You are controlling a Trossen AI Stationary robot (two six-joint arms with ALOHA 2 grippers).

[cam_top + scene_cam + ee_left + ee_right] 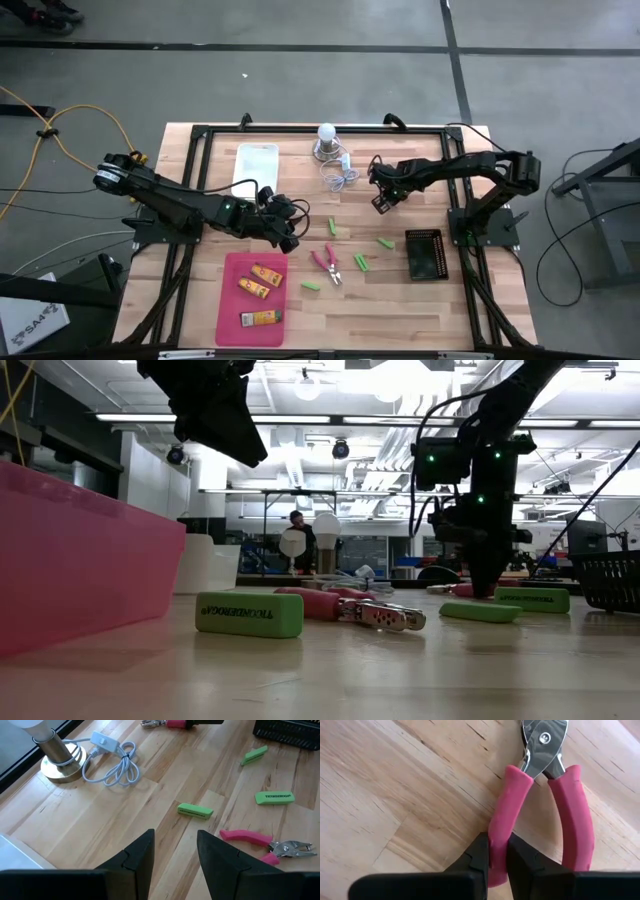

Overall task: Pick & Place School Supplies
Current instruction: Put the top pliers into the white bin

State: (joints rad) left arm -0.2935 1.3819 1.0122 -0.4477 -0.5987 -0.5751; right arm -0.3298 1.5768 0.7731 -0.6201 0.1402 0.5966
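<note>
— Right end effector point(498, 847): clamping narrow on a single pink handle of the plier-like tool point(509, 802), down on the table point(470, 300) towards the back, near the white bulb point(326, 133) and its coiled cord.

— Gripping just one handle, then, not both?

— Just one, low down near its end. Leaving the second handle lying free beside the fingers, touching neither.

— Risking a swing, probably. Pinching that far from the metal head means likely pivoting or drooping on lifting, perhaps slipping out along the smooth handle.

— Possibly also splaying open at the hinge and snagging on the rim of the black basket point(424, 254) nearby, if heading that way.

— And the left end effector point(175, 855)?

— Hovering partly open over the table, just beside the pink tray point(228, 310). Holding nothing.

— Other supplies?

— Lying well apart from the right end effector: second pink-handled tool point(327, 262) mid-table, green sticks point(360, 262) scattered around it, three orange-yellow pieces point(262, 292) resting inside the pink tray.
</note>
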